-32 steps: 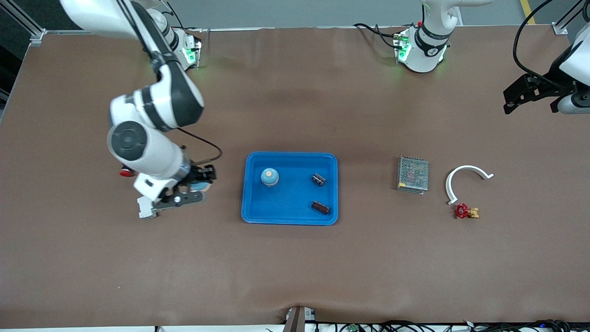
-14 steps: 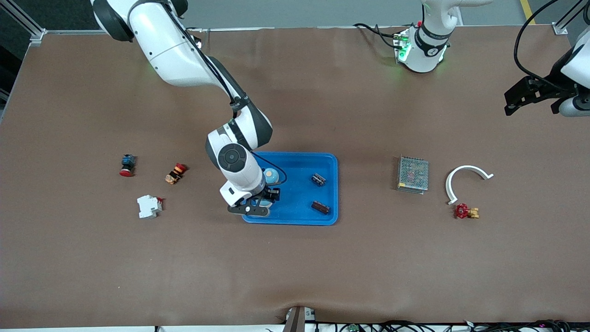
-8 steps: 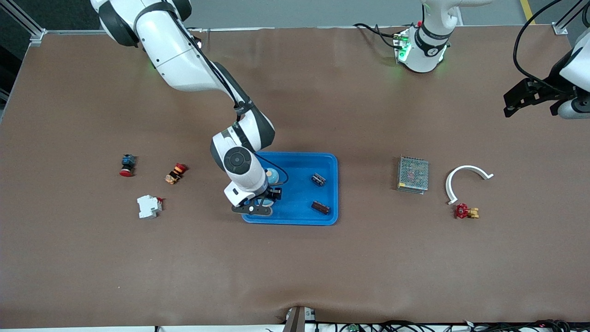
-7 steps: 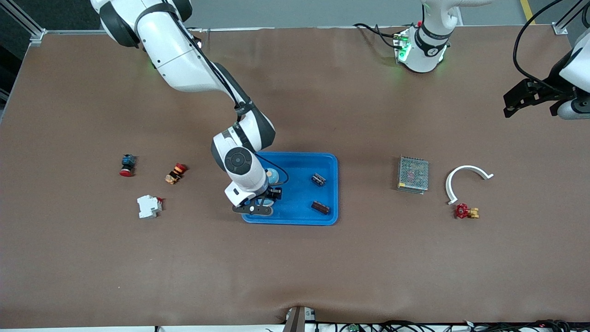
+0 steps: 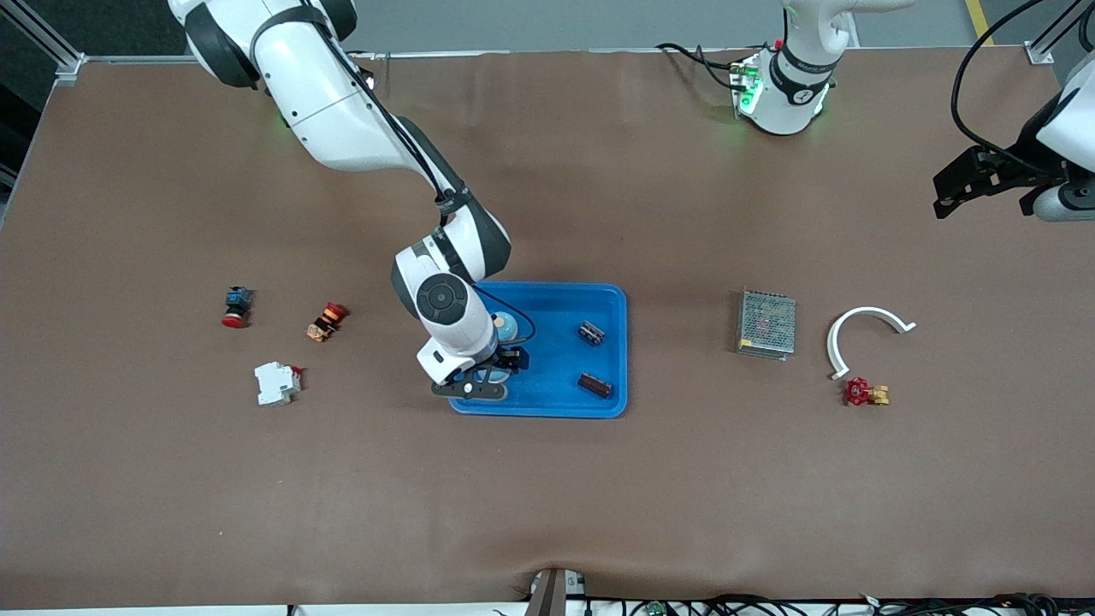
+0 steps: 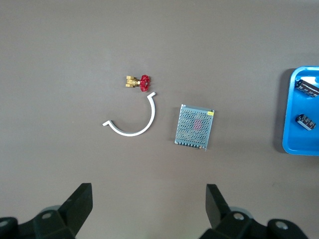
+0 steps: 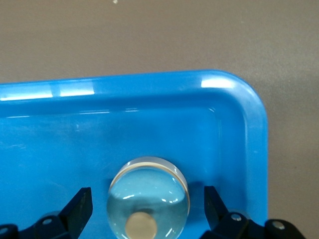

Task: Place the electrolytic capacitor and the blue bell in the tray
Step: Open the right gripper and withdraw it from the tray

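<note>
The bright-blue tray lies mid-table. My right gripper is low inside it, at the corner nearer the front camera toward the right arm's end. It is open, its fingers either side of a light-blue bell with clear gaps. The bell rests on the tray floor. Another blue bell stands in the tray beside the wrist. Two dark capacitors lie in the tray toward the left arm's end. My left gripper waits, open and empty, high over the left arm's end.
A grey mesh box, a white curved piece and a red-and-brass valve lie toward the left arm's end. A red push-button, an orange-red switch and a white breaker lie toward the right arm's end.
My right arm has swung from beside the white breaker to the tray with a blue bell and lowered it into the corner. Its fingers have spread slightly in the last half second. The left arm has barely moved.
</note>
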`<move>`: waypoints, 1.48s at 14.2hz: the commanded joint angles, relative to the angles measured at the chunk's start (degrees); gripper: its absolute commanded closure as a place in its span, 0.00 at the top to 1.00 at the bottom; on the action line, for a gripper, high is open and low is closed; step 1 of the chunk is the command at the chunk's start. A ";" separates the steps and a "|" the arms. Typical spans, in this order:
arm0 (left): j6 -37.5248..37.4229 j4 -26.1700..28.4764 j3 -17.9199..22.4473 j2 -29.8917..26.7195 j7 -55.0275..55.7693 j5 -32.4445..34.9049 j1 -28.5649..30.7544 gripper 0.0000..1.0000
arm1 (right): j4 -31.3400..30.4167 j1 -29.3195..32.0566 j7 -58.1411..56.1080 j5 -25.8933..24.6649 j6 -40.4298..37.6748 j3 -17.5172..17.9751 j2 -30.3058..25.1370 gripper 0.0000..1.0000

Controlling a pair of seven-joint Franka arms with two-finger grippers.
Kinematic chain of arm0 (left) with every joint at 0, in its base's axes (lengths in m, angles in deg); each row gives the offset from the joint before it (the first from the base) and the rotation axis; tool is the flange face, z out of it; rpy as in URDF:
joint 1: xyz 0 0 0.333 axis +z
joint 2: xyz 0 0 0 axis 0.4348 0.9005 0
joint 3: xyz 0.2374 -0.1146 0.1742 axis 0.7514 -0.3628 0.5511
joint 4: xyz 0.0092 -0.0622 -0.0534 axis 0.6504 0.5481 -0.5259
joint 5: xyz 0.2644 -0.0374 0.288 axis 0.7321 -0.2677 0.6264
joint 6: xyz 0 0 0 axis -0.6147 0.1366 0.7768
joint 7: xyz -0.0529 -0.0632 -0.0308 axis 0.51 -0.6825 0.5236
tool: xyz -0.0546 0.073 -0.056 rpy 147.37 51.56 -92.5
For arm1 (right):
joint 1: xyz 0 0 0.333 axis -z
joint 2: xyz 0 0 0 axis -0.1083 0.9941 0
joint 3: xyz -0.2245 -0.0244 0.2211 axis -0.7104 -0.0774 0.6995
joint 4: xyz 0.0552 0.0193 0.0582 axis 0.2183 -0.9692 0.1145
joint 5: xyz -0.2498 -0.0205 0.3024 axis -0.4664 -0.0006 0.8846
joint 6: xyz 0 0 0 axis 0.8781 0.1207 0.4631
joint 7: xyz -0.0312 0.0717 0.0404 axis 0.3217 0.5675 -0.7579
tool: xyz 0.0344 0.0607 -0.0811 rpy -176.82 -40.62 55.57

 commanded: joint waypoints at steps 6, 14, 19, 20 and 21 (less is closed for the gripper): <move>0.02 -1.04 -0.28 -0.24 -0.78 -0.92 -0.10 1.00 | 0.79 1.01 -8.96 0.29 -23.37 -0.74 -15.04 1.00; -0.24 -1.56 -0.19 -0.32 -0.69 -0.74 0.34 1.00 | 0.53 14.00 -26.27 0.82 -52.13 -0.74 -33.69 1.00; -0.68 -1.30 -0.37 -0.59 -0.95 -1.70 -0.10 1.00 | -2.63 27.80 -37.61 -0.14 -57.26 -1.00 -41.43 1.00; -0.77 -1.30 -0.54 -0.59 -0.69 -1.97 -0.10 1.00 | -3.33 29.39 -37.80 -0.93 -56.91 -1.00 -42.14 1.00; -1.38 -1.22 -0.89 -0.59 -0.86 -1.97 -0.10 1.00 | -3.86 30.53 -37.80 -2.07 -56.30 -1.00 -42.75 1.00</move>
